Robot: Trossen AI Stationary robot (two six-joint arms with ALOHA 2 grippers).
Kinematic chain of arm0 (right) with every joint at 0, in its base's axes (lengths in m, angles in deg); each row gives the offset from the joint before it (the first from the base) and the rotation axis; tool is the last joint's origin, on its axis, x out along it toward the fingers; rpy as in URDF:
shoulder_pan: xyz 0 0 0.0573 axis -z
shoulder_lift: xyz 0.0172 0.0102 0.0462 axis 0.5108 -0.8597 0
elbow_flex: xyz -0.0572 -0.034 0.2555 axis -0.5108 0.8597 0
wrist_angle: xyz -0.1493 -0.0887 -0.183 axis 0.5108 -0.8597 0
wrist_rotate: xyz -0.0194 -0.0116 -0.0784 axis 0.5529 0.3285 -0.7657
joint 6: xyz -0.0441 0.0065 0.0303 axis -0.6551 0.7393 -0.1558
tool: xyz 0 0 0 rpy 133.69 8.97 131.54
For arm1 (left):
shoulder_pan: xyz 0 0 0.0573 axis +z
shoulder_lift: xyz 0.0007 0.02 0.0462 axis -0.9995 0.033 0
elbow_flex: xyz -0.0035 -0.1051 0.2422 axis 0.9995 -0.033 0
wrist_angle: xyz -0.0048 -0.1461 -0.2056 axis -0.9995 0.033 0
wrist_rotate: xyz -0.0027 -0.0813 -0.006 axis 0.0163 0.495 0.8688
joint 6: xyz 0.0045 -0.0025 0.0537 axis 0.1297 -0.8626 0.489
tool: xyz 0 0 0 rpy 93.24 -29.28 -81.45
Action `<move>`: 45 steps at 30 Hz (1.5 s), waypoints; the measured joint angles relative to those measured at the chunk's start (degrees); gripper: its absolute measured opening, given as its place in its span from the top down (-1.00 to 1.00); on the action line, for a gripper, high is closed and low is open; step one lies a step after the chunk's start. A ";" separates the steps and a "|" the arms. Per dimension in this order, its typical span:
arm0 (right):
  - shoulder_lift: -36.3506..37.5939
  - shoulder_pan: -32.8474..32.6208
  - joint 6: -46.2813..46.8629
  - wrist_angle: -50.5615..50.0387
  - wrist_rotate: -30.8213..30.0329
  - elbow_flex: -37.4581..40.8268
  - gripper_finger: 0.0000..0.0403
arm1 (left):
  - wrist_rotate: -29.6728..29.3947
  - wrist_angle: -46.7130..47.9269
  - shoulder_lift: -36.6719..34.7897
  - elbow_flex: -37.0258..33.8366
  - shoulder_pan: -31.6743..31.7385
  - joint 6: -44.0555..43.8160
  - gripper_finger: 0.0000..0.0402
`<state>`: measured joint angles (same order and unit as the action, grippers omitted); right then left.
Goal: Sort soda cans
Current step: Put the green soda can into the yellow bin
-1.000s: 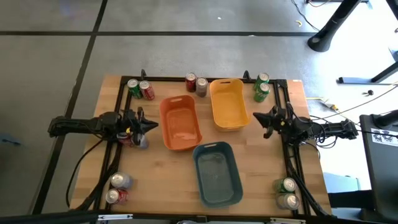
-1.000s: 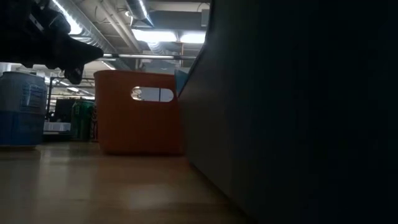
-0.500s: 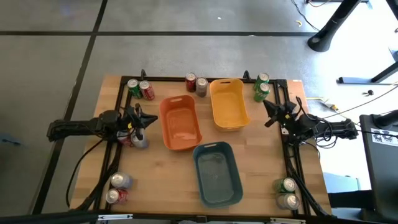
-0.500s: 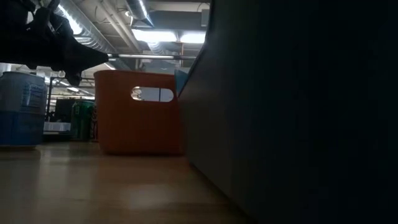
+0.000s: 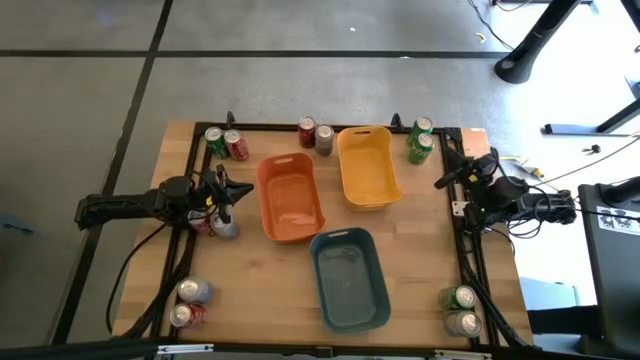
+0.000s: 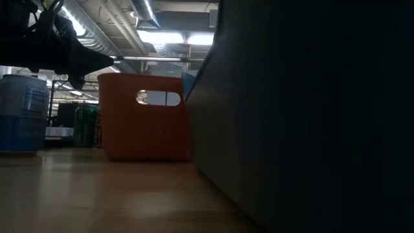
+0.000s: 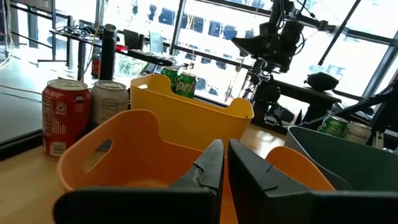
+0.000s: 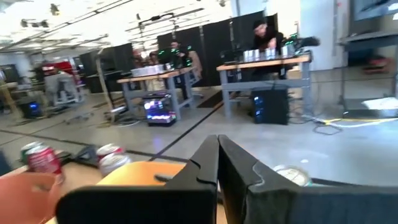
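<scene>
Soda cans point(image 5: 225, 144), silver-topped with green, red or grey bodies, sit in pairs around the bench point(image 5: 420, 240) edges and corners; left end effector point(image 5: 243, 193) and right end effector point(image 5: 443, 181) both closed, empty.

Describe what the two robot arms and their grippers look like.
Both arms are black, slim and jointed, with black cables trailing along them toward the table edges. The left gripper shows a small yellow mark just behind its fingers. Each gripper, like the right gripper, ends in two dark, wedge-shaped fingers tapering to a point.
</scene>
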<state>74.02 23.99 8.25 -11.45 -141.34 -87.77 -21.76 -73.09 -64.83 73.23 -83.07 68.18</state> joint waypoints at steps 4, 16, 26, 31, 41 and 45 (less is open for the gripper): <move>-2.01 0.00 -3.50 0.15 -2.25 -3.32 0.97 | -0.35 -0.38 0.00 0.00 0.00 0.35 0.92; -13.40 0.00 -11.13 0.05 -8.94 -11.67 0.97 | -1.70 -1.12 0.00 0.00 0.00 3.45 0.92; -20.03 5.14 -12.59 0.25 -2.24 -16.24 0.97 | -1.73 -1.08 0.00 0.00 0.00 3.69 0.92; -28.51 13.65 -9.69 -0.04 10.89 -18.09 0.97 | -1.73 -1.08 0.00 0.00 0.00 5.05 0.92; -39.34 37.03 -8.87 -4.59 30.43 -23.88 0.97 | -1.73 -1.08 0.00 0.00 0.00 4.90 0.92; -42.94 47.14 -8.72 -8.95 38.25 -25.76 0.97 | -1.73 -1.09 0.00 0.01 0.00 4.62 0.92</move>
<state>31.07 71.13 -0.47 -20.40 -103.09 -113.52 -23.49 -74.19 -64.83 73.24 -83.07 72.80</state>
